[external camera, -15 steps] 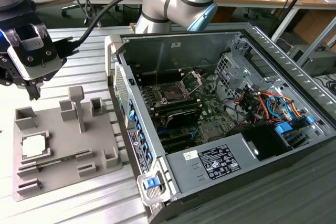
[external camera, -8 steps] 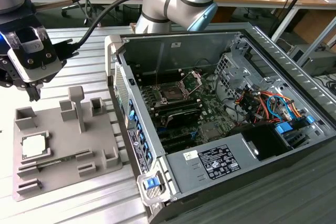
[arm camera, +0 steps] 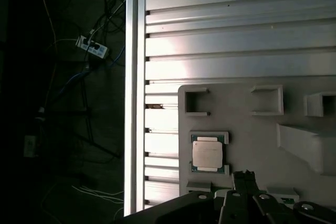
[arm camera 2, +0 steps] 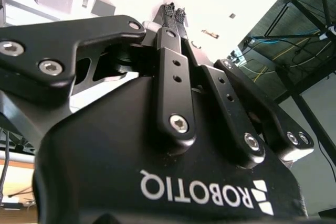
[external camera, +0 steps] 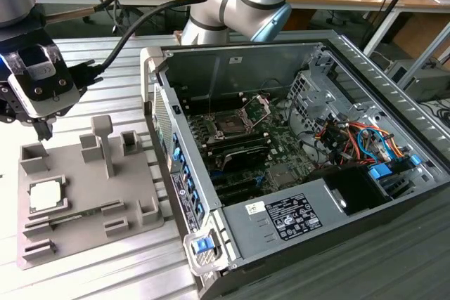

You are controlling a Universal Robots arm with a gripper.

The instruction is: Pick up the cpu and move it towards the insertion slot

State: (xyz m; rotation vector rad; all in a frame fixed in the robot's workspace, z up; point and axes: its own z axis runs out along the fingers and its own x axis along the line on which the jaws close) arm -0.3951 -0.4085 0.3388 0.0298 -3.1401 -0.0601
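The cpu (external camera: pixel 43 196), a small square chip with a pale metal top, lies flat in a pocket of the grey fixture plate (external camera: pixel 88 186) at the exterior view's left. My gripper (external camera: pixel 43 133) hangs above the plate's far corner, a short way beyond the chip and not touching it. In the first wrist view the cpu (arm camera: pixel 206 153) lies just past my gripper (arm camera: pixel 244 176). In the second wrist view the fingertips (arm camera 2: pixel 169 10) sit pressed together, so my gripper (arm camera 2: pixel 174 10) is shut with nothing in it. The insertion slot (external camera: pixel 230 126) lies inside the open computer case, its metal load plate (external camera: pixel 259 108) raised.
The open computer case (external camera: pixel 337 54) fills the exterior view's right, with coloured cables (external camera: pixel 358 138) and a black power supply (external camera: pixel 285 217). Upright grey blocks (external camera: pixel 104 142) rise from the fixture plate. The ribbed aluminium table (arm camera: pixel 236 35) ends at an edge beside the plate.
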